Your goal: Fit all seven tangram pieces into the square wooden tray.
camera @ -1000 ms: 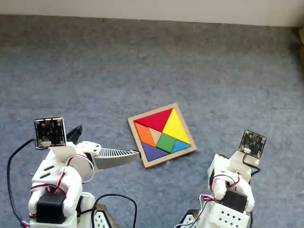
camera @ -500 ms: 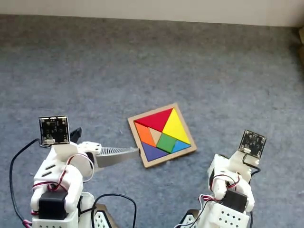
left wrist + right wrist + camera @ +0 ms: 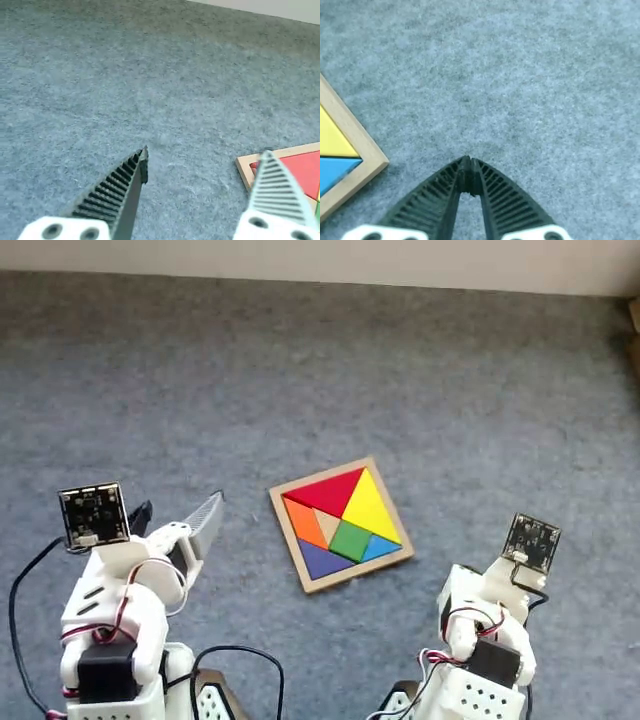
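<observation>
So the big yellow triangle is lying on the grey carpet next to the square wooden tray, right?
No. The high view shows the big yellow triangle lying inside the square wooden tray, fitted beside the red triangle, not on the grey carpet.

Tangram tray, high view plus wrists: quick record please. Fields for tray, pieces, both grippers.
tray: square wooden tray, set at an angle on the carpet, between the two arms
pieces in tray: red triangle, yellow triangle, orange piece, green square, blue triangle, purple triangle
unclear: tan patch between orange and green; piece or bare tray, cannot tell
left gripper: open, empty, over carpet, apart from the tray
right gripper: shut, empty, over carpet near a tray corner
</observation>
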Robot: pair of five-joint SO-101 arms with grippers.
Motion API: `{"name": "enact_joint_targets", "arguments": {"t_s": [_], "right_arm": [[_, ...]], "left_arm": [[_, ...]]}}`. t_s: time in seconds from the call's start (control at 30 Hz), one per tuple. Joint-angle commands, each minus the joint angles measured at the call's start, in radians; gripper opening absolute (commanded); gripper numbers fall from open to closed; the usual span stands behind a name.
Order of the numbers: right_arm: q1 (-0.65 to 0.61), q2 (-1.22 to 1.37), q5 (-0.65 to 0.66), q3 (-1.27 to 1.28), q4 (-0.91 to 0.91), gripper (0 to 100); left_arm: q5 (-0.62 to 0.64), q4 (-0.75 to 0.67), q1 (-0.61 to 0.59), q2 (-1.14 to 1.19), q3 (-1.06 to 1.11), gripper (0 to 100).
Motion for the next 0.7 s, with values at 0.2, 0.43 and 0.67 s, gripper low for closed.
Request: {"name": "enact_joint_targets", "arguments": {"t_s": [0.2, 0.43, 0.67], "right_arm": [[0.004, -0.013, 0.011, 0.143, 0.004, 0.5], [-0.124, -0.021, 0.005, 0.143, -0.019, 0.5], [-0.335, -0.021, 0.005, 0.143, -0.019, 0.5]], "left_arm": [[-0.012, -0.265, -0.044, -0.035, 0.217, 14], [-0.081, -0.437, -0.099, -0.033, 0.372, 5], [-0.175, -0.279, -0.114, -0.033, 0.372, 5]]}}
